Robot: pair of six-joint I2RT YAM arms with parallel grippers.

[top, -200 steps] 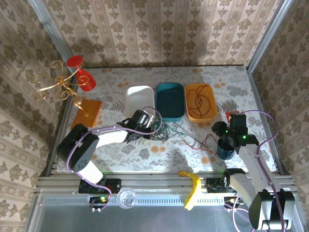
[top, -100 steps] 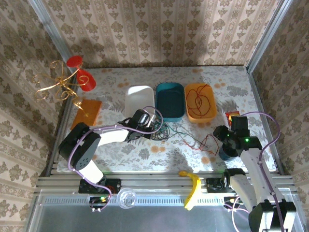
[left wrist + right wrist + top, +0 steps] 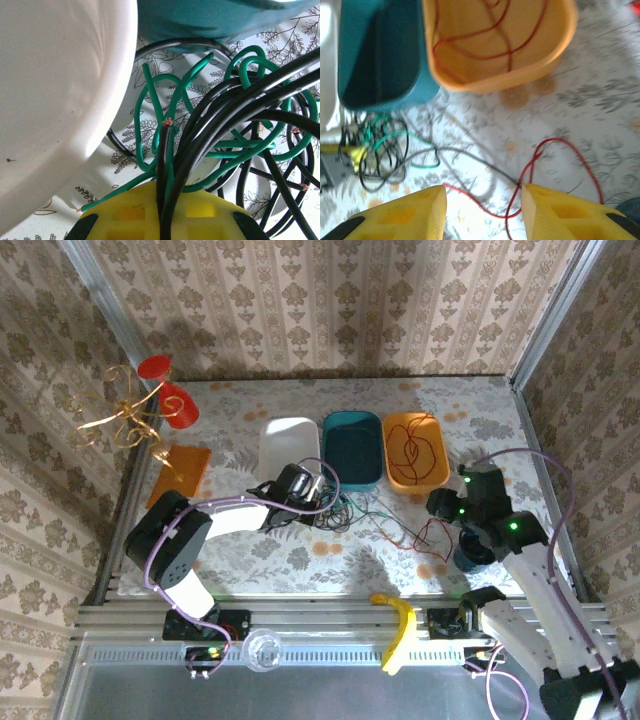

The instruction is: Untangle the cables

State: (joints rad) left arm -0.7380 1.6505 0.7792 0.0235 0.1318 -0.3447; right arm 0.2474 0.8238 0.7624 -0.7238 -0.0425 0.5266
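A tangle of green and black cables [image 3: 338, 510] lies on the table in front of the white bin [image 3: 290, 448] and the teal bin [image 3: 352, 448]. My left gripper [image 3: 322, 500] is shut on several strands of it; the left wrist view has green cable [image 3: 155, 100] and black cable [image 3: 240, 100] running out from between the yellow fingers [image 3: 125, 215]. A red cable [image 3: 432, 535] loops on the table to the right. My right gripper [image 3: 440, 506] hovers above it, open and empty [image 3: 483, 200], with the red cable [image 3: 570, 150] below. Another red cable [image 3: 485, 52] lies in the orange bin [image 3: 555, 45].
A dark blue cup [image 3: 470, 552] stands close to the right gripper. A banana [image 3: 400, 628] lies on the front rail. A gold wire stand with red discs [image 3: 130, 415] and an orange board [image 3: 180, 470] sit at the back left.
The right arm has risen near the blue cup and the red cable loop, jaws still open. The left gripper stays shut on the bundle.
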